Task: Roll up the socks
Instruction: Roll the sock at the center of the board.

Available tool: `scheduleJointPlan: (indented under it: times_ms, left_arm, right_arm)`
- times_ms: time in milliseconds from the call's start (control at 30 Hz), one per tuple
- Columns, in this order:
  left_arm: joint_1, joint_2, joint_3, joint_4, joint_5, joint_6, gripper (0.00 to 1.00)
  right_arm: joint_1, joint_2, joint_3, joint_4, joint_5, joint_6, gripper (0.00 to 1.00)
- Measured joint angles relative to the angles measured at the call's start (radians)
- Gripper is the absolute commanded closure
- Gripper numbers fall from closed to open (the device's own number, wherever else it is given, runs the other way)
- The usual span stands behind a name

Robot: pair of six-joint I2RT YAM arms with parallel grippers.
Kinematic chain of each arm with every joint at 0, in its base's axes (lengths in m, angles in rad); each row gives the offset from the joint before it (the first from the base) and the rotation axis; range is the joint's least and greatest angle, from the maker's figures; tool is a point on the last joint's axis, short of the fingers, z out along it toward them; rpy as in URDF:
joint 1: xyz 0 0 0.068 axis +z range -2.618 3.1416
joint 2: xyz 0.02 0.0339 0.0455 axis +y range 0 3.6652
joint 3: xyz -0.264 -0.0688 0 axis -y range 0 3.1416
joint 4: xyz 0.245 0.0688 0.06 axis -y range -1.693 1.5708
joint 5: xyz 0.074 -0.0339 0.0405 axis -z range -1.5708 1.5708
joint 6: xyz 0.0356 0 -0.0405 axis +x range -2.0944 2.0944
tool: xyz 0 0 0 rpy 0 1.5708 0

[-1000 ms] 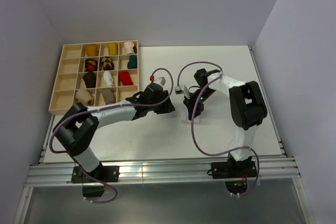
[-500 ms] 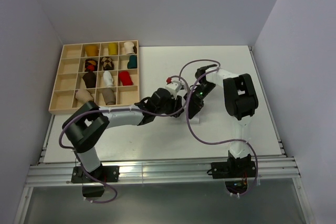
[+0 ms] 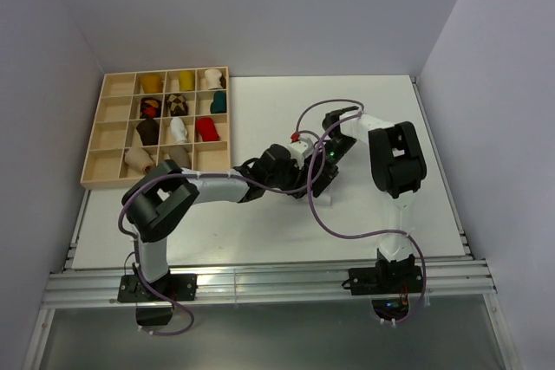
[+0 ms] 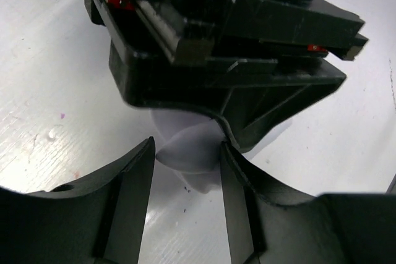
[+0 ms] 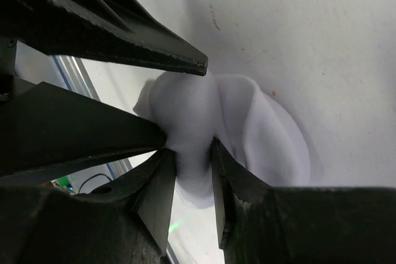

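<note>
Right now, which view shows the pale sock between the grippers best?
The right wrist view: the pale sock fills the middle, bunched and pinched in the right gripper. The left wrist view shows only a small part below that gripper. In the top view it is almost entirely hidden.

Robotics lab cell — left arm (image 3: 217, 188) and right arm (image 3: 397, 162) bolted to an aluminium rail (image 3: 277, 283), white table (image 3: 364, 110), plain grey enclosure walls (image 3: 260, 15), compartmented wooden tray (image 3: 115, 110).
</note>
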Motion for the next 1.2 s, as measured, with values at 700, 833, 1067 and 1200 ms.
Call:
scheduleJointPlan:
  times_ms: [700,833,1067,1200]
  left_arm:
    - [-0.012,0.120,0.166,-0.143,-0.043,-0.124,1.00]
    - [-0.021,0.149,0.215,-0.187,-0.069,-0.143,1.00]
    - [-0.032,0.180,0.294,-0.284,-0.100,-0.187,1.00]
    - [-0.032,0.195,0.336,-0.341,-0.109,-0.214,1.00]
  right_arm:
    - [-0.037,-0.208,-0.174,0.282,0.143,0.170,0.37]
    - [-0.069,-0.270,-0.197,0.323,0.138,0.161,0.36]
    - [-0.115,-0.360,-0.281,0.349,0.106,0.135,0.35]
    - [-0.169,-0.404,-0.315,0.363,0.083,0.133,0.34]
